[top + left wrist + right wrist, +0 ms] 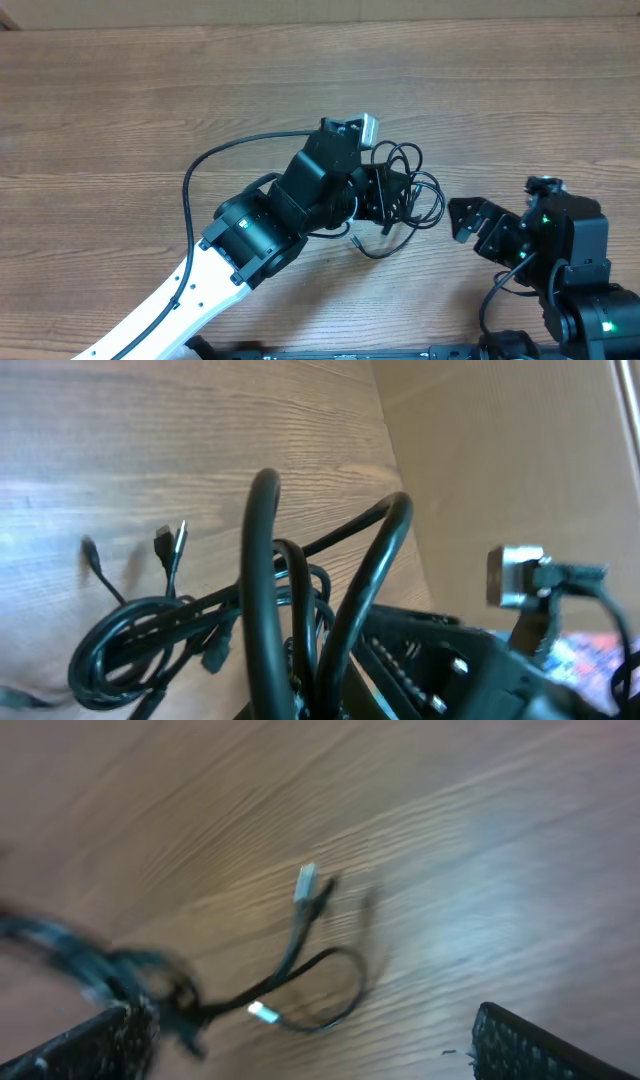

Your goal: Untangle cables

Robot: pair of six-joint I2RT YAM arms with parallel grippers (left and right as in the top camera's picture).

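Looped close against the left wrist lens, the cables [265, 590] rise in dark arcs over the left gripper [384, 196], which is buried in the tangle at the middle of the table [120, 100]. Whether its fingers pinch a strand, I cannot tell. Seen from overhead, the bundle lies just to the left of the right gripper [468, 220], near it but apart. That gripper's fingers [90, 1045] stand wide apart and hold nothing. A blurred loop with what seems to be a silver plug [306, 880] lies ahead between them.
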